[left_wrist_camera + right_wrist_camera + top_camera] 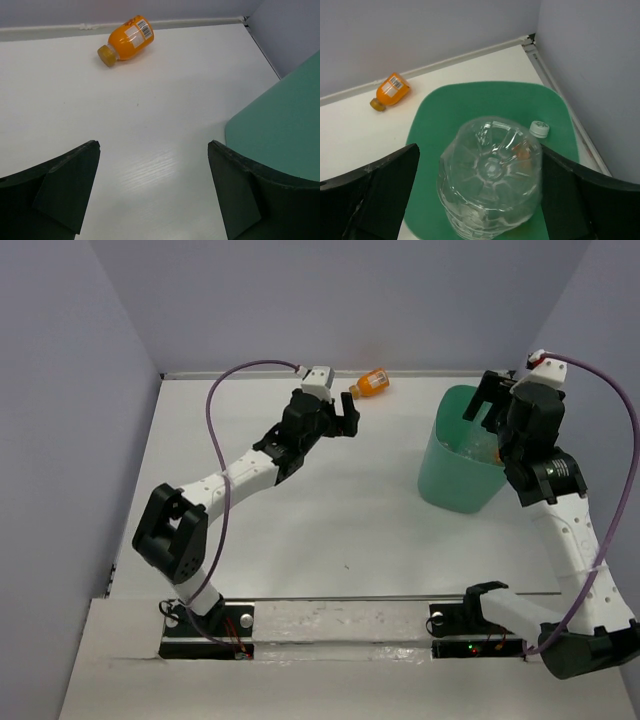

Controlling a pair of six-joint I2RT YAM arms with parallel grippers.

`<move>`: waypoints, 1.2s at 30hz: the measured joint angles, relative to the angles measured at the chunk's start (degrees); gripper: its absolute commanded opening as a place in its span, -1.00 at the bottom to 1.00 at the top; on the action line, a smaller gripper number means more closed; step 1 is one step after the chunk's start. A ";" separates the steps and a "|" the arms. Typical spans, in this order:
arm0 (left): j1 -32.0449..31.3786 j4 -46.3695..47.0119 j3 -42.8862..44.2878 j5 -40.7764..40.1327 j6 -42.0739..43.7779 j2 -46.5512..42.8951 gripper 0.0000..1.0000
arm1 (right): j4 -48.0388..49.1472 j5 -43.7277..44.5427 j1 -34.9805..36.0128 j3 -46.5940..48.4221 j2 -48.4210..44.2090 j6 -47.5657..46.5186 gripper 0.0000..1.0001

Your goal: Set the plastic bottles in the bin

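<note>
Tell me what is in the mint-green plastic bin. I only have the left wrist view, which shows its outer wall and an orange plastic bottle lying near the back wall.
Observer: A clear ribbed plastic bottle is base-up over the opening of the mint-green plastic bin, between the fingers of the right end effector.
Operator: Is it gripped?
Observer: No; the jaws stand open, and one finger is clear of the bottle.
Operator: Anything else inside?
Observer: A white cap shows beside the bottle, within the rim; what it belongs to is hidden.
</note>
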 measured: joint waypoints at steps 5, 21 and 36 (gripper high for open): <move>1.25 -1.05 11.91 1.79 7.15 10.43 0.98 | -1.03 -6.84 0.00 0.00 -1.60 2.03 0.99; 4.42 -9.38 64.19 8.24 30.86 57.53 0.98 | 7.13 -30.86 0.00 -8.22 -12.00 11.13 0.98; 4.42 3.34 55.39 6.01 25.35 59.34 0.98 | 13.90 -42.01 1.46 -14.86 -5.70 12.48 0.91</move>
